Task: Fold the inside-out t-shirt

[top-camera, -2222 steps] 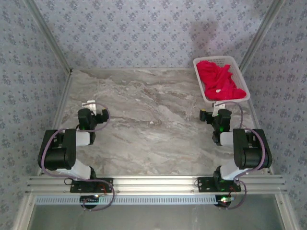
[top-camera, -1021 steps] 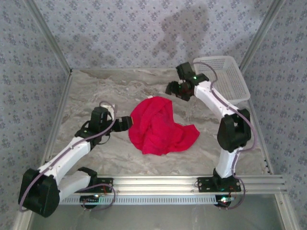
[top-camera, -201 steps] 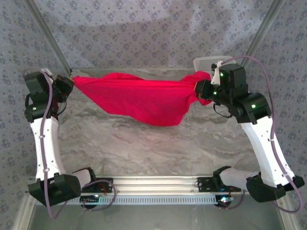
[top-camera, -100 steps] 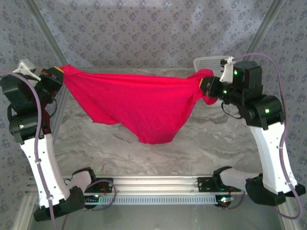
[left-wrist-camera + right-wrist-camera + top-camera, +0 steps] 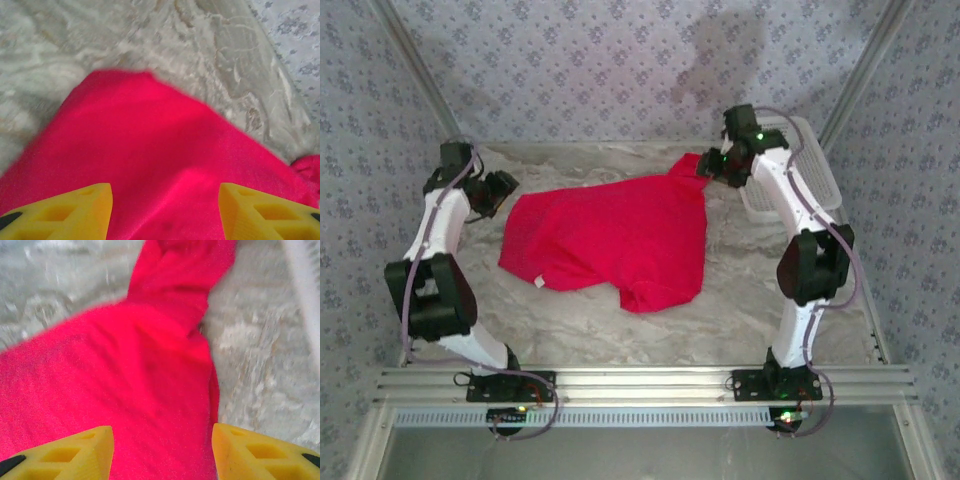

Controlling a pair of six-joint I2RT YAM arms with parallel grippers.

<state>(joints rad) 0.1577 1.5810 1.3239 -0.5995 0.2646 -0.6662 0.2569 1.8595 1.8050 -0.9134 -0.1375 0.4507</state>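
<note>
The red t-shirt (image 5: 610, 235) lies spread left-to-right on the table (image 5: 750, 300), far corners just beside the left gripper (image 5: 503, 192) and right gripper (image 5: 706, 168), both wide and empty.

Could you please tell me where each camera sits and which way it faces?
Top external: above and behind both arms, facing down at them, the table and the t-shirt.
Left wrist: on the left arm, facing down over the t-shirt; yellow fingers of the left tool show.
Right wrist: likewise, over the t-shirt's bunched corner; the right tool fingers show.
Shared: the t-shirt on the table.
</note>
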